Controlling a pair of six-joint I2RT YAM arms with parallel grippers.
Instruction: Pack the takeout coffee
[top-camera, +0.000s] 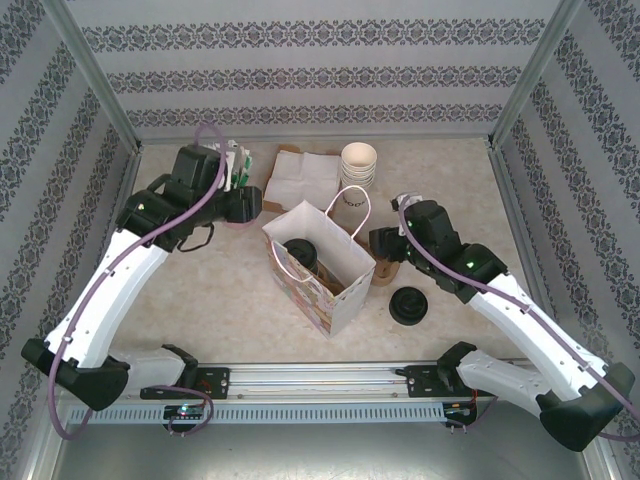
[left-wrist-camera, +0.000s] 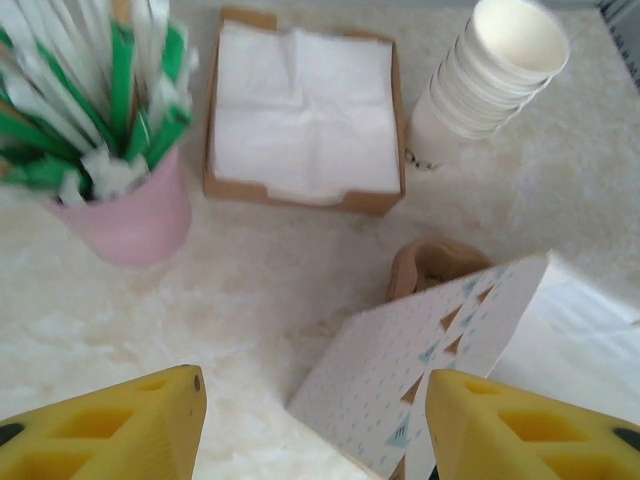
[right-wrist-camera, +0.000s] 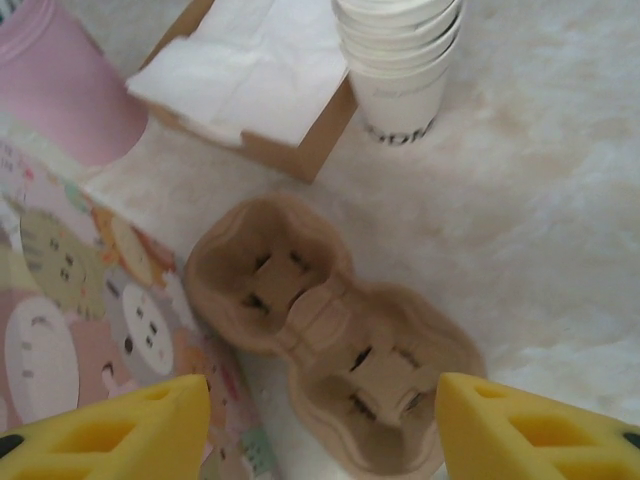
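From above, you'll find the takeout coffee (top-camera: 300, 251) already standing inside the paper bag (top-camera: 300, 292). The bag sits between the left pincer (top-camera: 243, 206) and the right pincer (top-camera: 383, 243), with the cup carrier still outside it. At the left wrist, the yellow fingers (left-wrist-camera: 110, 430) stand wide and empty, with the bag's corner beneath them. At the right wrist, the fingers (right-wrist-camera: 110, 435) are wide too, holding nothing, above a cardboard cup carrier (right-wrist-camera: 330, 330).

takeout coffee (top-camera: 300, 250): all but its black top hidden inside bag (top-camera: 345, 285). Cup carrier (left-wrist-camera: 435, 265) half behind bag wall. Straws (left-wrist-camera: 90, 90) near table's (left-wrist-camera: 250, 300) back edge: blurred, clipped top/left.
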